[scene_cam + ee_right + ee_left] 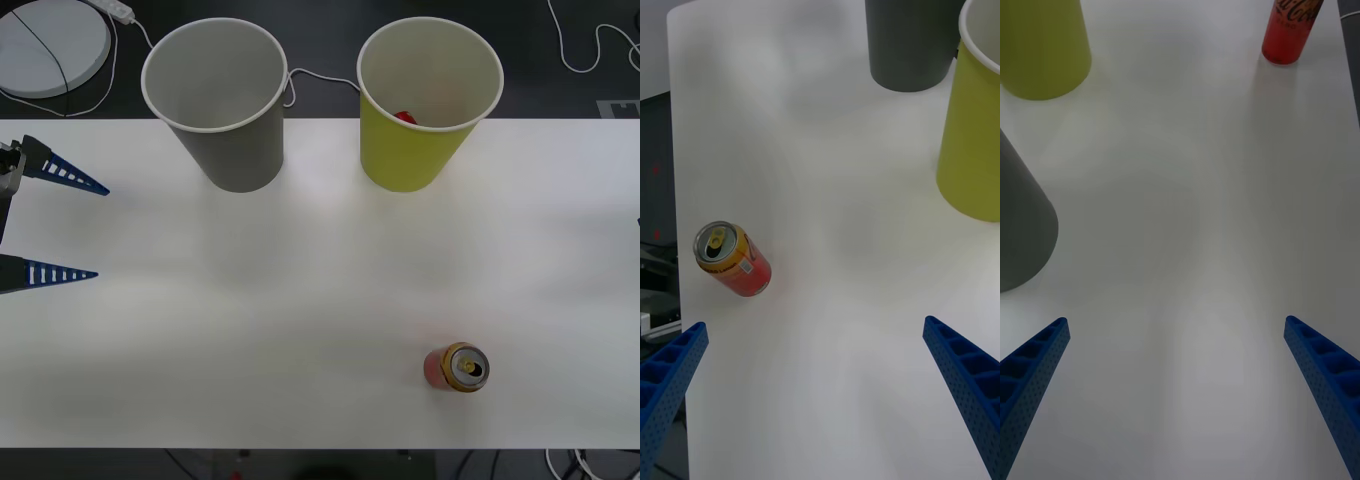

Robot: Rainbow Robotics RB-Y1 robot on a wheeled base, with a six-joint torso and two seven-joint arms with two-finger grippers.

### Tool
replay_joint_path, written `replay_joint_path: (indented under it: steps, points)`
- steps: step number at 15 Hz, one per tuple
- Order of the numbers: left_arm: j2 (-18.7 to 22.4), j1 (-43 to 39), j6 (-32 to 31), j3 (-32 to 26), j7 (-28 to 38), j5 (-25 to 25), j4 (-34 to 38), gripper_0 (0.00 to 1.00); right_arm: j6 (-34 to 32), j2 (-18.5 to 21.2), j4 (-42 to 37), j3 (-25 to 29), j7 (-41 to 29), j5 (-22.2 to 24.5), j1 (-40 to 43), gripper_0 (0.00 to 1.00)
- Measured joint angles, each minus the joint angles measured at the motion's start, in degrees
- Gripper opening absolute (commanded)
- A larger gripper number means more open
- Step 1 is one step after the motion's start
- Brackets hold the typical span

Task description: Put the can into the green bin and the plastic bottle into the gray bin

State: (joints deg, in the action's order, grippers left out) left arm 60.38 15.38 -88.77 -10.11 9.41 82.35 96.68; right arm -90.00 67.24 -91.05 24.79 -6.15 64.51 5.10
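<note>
Near the table's [300, 300] front edge, upright can [457, 367]; both grippers' jaws spread, well apart.

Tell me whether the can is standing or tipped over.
Standing upright: the can rests on its base on the table, gold top facing up, outside both bins.

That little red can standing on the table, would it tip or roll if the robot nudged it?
The can stands upright on the smooth white table, tall for its narrow base, so a high push would probably topple it. Once on its round side it would likely roll. Its shiny metal wall may be slippery.
</note>
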Motion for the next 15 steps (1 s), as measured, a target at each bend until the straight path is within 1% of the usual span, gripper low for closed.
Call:
replay_joint_path:
  steps: [4, 6, 10, 12, 15]
  points:
    - [0.0, 0.0, 0.0, 0.0, 0.0, 0.0, 0.0, 1.00, 0.0, -0.1, 0.0, 0.0, 0.0, 0.0, 0.0, 1.00]
    - [0.0, 0.0, 0.0, 0.0, 0.0, 0.0, 0.0, 1.00, 0.0, -0.7, 0.3, -0.5, 0.1, -0.6, 0.4, 1.00]
    - [0.0, 0.0, 0.0, 0.0, 0.0, 0.0, 0.0, 1.00, 0.0, -0.5, 0.4, -2.7, 0.8, -1.7, 0.4, 1.00]
    - [0.0, 0.0, 0.0, 0.0, 0.0, 0.0, 0.0, 1.00, 0.0, -0.8, 1.5, -4.3, 3.4, -1.7, 0.4, 1.00]
    - [0.0, 0.0, 0.0, 0.0, 0.0, 0.0, 0.0, 1.00, 0.0, -2.1, 5.1, -6.9, 11.0, -1.8, 0.4, 1.00]
